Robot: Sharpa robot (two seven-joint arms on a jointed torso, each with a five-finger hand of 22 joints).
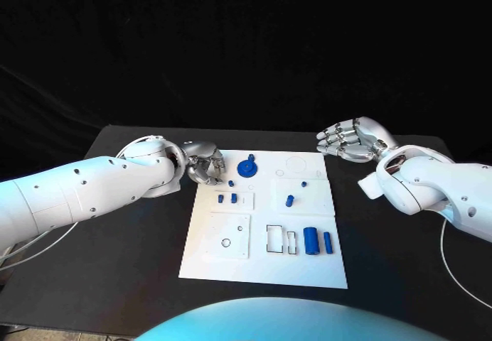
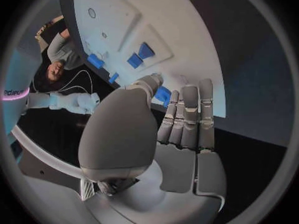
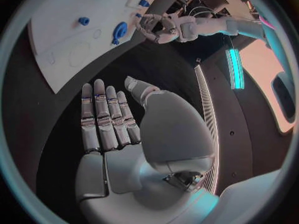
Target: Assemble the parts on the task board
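Observation:
The white task board (image 1: 308, 264) lies mid-table. My left hand (image 1: 205, 163) hovers at its far left corner with curled fingers. In the left wrist view my left hand (image 2: 181, 129) holds nothing between thumb and fingertips, over the board (image 2: 181, 30). A blue gear-like part (image 1: 247, 168) stands just right of that hand. My right hand (image 1: 348, 138) hangs off the far right corner; in its wrist view the right hand (image 3: 112, 129) holds nothing, fingers straight and thumb apart. Two blue cylinders (image 1: 311, 241) lie near the board's front.
Small blue parts (image 1: 290, 199) stand mid-board, and two more (image 1: 225, 199) sit in a raised plate on its left half. Empty outlined slots (image 1: 276, 239) lie beside the cylinders. Black table (image 1: 134, 249) surrounds the board, with cables at both edges.

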